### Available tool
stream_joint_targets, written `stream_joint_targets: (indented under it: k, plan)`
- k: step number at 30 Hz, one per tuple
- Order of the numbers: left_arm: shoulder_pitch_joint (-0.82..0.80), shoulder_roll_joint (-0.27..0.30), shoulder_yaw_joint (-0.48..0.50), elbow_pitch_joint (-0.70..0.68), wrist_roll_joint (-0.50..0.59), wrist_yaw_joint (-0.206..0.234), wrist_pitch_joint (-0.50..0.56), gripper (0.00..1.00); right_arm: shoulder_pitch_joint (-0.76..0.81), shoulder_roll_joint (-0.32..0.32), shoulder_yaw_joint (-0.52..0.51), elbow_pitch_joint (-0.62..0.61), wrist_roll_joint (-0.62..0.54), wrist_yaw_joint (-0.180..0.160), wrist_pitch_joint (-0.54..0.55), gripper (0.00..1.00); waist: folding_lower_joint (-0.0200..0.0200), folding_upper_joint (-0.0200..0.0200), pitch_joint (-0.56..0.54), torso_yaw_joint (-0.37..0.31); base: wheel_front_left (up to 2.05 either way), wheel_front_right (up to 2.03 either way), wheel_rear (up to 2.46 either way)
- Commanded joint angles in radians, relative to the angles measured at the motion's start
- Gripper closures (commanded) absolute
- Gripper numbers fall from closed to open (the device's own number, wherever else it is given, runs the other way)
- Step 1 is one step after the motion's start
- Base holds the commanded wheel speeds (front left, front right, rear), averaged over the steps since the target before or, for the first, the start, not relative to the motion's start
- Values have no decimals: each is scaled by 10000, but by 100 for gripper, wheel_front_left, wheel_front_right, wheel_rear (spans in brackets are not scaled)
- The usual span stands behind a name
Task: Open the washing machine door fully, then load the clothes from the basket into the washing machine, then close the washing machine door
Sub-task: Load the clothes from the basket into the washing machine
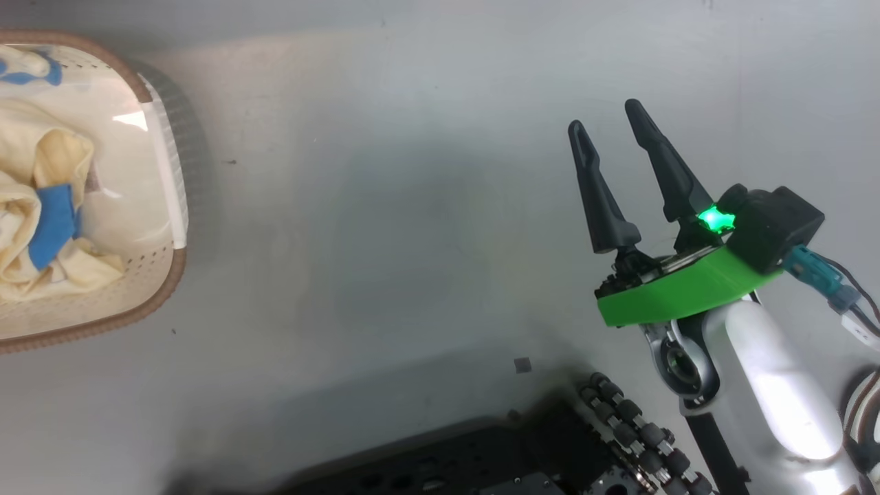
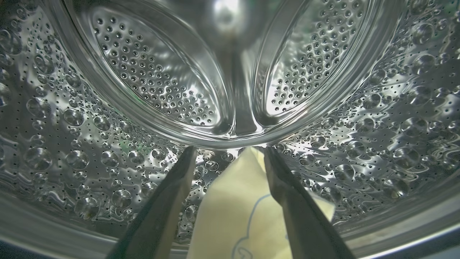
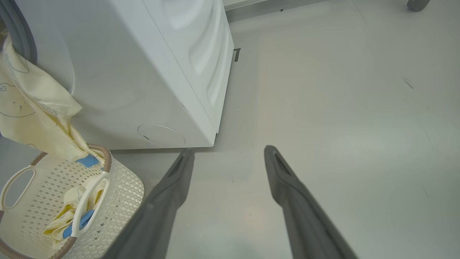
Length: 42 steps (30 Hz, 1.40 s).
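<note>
My left gripper (image 2: 230, 149) is deep inside the washing machine's perforated steel drum (image 2: 154, 72), jaws open. A cream-yellow piece of the clothes (image 2: 230, 216) lies loose between its fingers, leaning on the right one. From the right wrist, the white washing machine (image 3: 143, 72) has a cream cloth (image 3: 28, 104) hanging from its opening down to the basket (image 3: 122, 194). More clothes (image 3: 68, 219) sit inside. In the head view the basket (image 1: 158, 295) holds clothes (image 1: 41, 206) at the left. My right gripper (image 1: 606, 117) (image 3: 228, 151) is open above the bare floor. The washing machine door is out of view.
Grey floor (image 3: 341, 126) stretches to the right of the washing machine. My own black base (image 1: 481, 460) shows at the bottom of the head view. A grey wheel (image 3: 417, 3) sits at the far top right of the right wrist view.
</note>
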Motion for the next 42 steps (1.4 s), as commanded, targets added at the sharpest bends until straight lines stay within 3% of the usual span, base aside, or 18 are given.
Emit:
stream_joint_targets:
  k: [1,17,27,42]
  plan:
    - [4,343,299,-170,-78,6,-60,0,227,17,80,-214,-97,0,-66,0,0,0,-113,100,0,0,0]
    - [2454,125,1181,-1242,59,6,-63,0,193,17,-358,71,-600,0,-67,0,0,0,-1388,846,0,0,0]
    - [5597,-549,3358,-2286,644,6,-64,0,366,17,-805,387,-940,0,-67,0,0,0,-2922,1423,0,0,0]
    - [10793,-1714,6202,-4145,2901,6,-64,0,1274,17,-1209,812,-1242,0,-67,0,0,0,-5817,1986,0,0,0]
